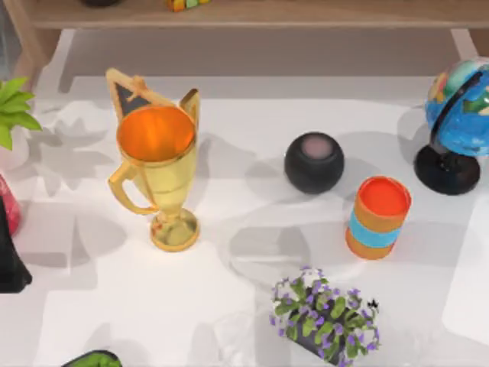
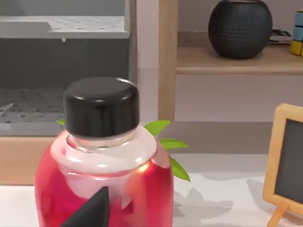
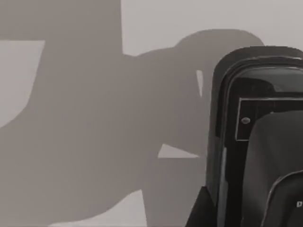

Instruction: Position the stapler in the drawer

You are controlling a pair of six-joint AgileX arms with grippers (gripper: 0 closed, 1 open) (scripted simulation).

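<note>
My left gripper (image 2: 92,210) sits just in front of the red bottle (image 2: 102,161); black stapler (image 3: 255,137) right beside my right wrist; can't tell either gripper's state

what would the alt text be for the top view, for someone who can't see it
A white table seen from above holds a gold trophy with an orange bowl at left, a black round speaker at centre, an orange can with a blue band, a globe at right, and purple flowers in front.
</note>
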